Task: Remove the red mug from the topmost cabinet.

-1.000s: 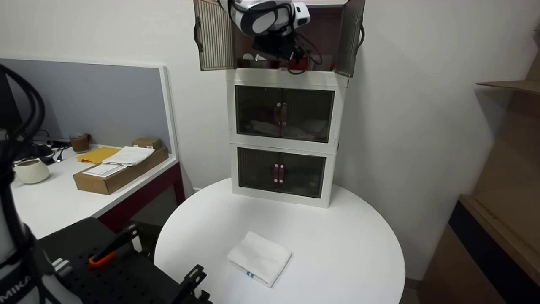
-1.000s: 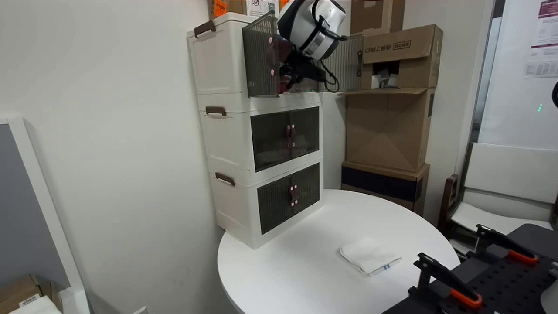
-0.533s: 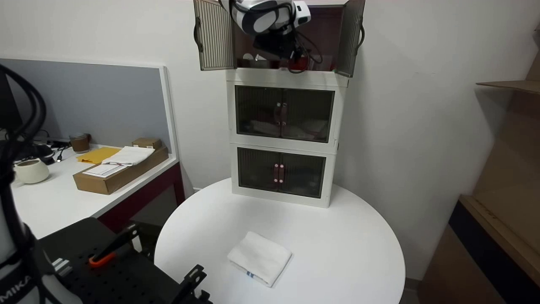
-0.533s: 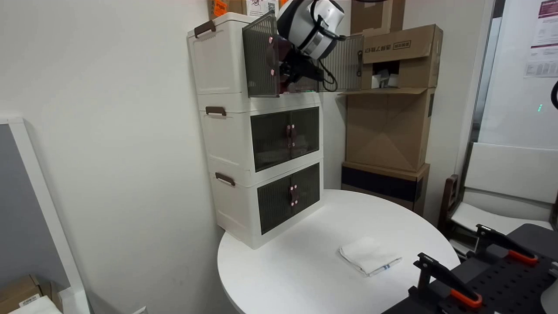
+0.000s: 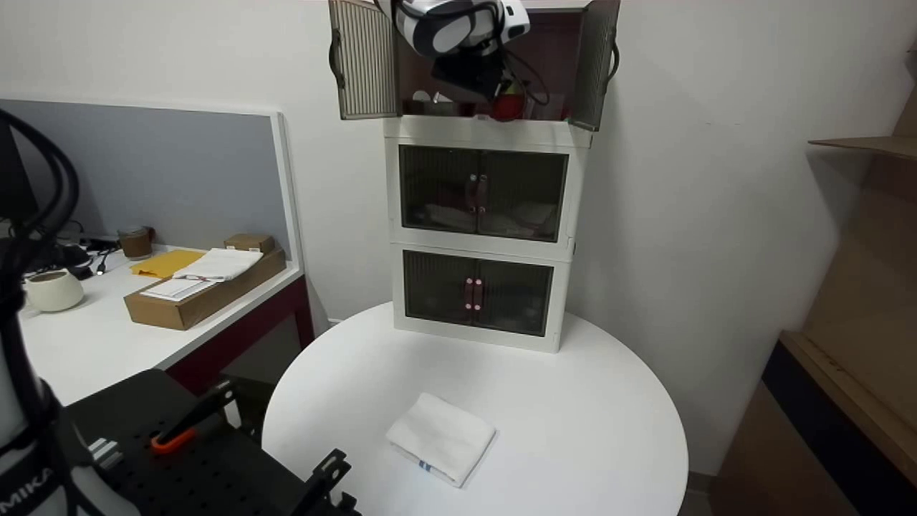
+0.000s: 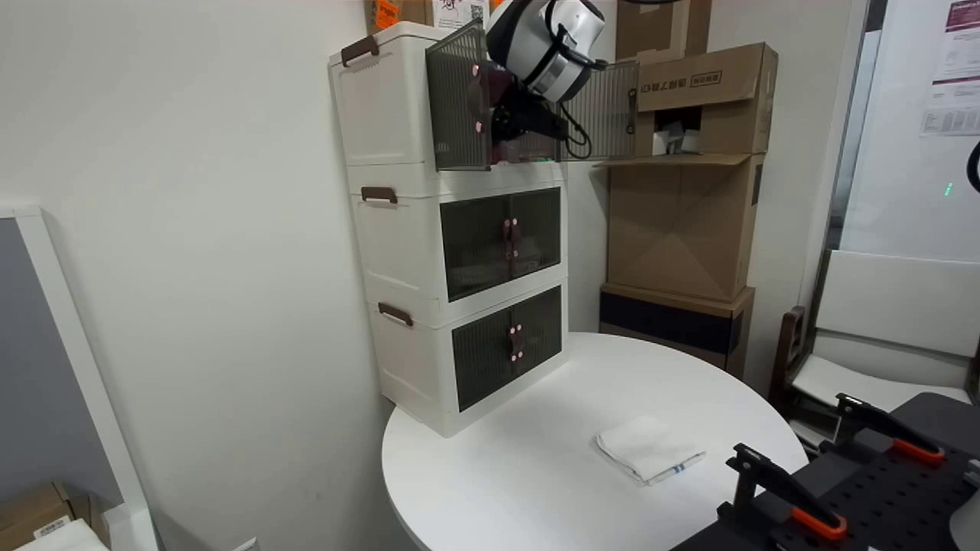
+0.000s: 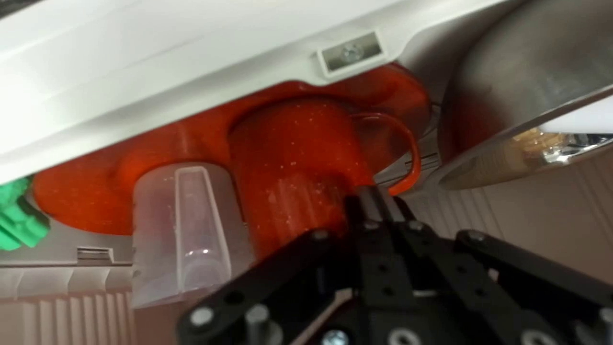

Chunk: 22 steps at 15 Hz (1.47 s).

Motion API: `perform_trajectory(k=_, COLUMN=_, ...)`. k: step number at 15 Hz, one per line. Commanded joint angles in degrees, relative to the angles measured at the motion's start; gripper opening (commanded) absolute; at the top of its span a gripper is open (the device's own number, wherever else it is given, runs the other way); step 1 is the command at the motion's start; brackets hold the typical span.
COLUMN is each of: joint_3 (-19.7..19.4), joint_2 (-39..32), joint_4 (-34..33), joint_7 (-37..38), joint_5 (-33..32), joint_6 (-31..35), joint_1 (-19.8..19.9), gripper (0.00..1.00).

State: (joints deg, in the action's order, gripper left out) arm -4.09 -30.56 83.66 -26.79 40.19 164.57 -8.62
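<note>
Here it is, the red mug [image 7: 292, 163], centre of the wrist view, inside the topmost cabinet [image 6: 383, 107], those ribbed doors [image 5: 369, 64] swung wide in both exterior views! The gripper [image 7: 378, 203] covers the mug's lower right edge, its two tips drawn close together, and whether they pinch any of it I cannot tell! Translucent cup [image 7: 155, 230] just left of the mug, metal bowl [image 7: 517, 81] at upper right

In an exterior view, the topmost cabinet [image 5: 555, 50] stands with both ribbed doors [image 5: 367, 64] wide open and the arm [image 5: 448, 32] across its mouth. The red mug [image 5: 509, 107], greenish at the rim, shows low inside. A folded cloth [image 5: 440, 437] lies on the round white surface [image 5: 587, 423].
</note>
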Motion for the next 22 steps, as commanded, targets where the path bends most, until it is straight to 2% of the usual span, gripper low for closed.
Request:
perform_trajectory(k=1, joint_3=0.02, joint_2=-0.83, joint_4=-2.44, joint_7=0.84, joint_5=0.18, joint_6=-1.56, joint_1=0.5, gripper=0.0)
perform_trajectory(k=9, joint_3=1.86, joint_2=5.48, joint_4=-0.72, joint_7=-1.84, joint_5=2.37, joint_6=-8.74, joint_1=3.65, gripper=0.0)
perform_trajectory(k=12, joint_3=1.24, joint_2=7.42, joint_4=-0.6, joint_7=-0.39, joint_5=1.91, joint_6=-11.82, joint_1=4.44, gripper=0.01)
perform_trajectory(k=13, joint_3=-0.04, joint_2=7.41, joint_4=-0.78, joint_7=1.73, joint_5=0.12, joint_6=-12.8, joint_1=4.05, gripper=0.26)
perform_trajectory(k=14, joint_3=-1.01, joint_2=7.37, joint_4=-0.95, joint_7=3.23, joint_5=-1.26, joint_6=-13.73, joint_1=3.87, gripper=0.27)
perform_trajectory(k=15, joint_3=-2.47, joint_2=6.78, joint_4=-1.2, joint_7=5.2, joint_5=-3.15, joint_6=-13.32, joint_1=3.28, gripper=0.33)
perform_trajectory(k=16, joint_3=1.14, joint_2=6.43, joint_4=-1.22, joint_7=8.86, joint_5=-8.25, joint_6=-12.8, joint_1=6.77, gripper=0.4)
perform_trajectory(k=19, joint_3=0.95, joint_2=4.54, joint_4=-1.59, joint_7=16.64, joint_5=-17.56, joint_6=-11.59, joint_1=8.07, gripper=0.65)
perform_trajectory(k=22, joint_3=1.48, joint_2=2.56, joint_4=-2.46, joint_7=21.72, joint_5=-22.85, joint_6=-12.92, joint_1=9.3, gripper=0.86)
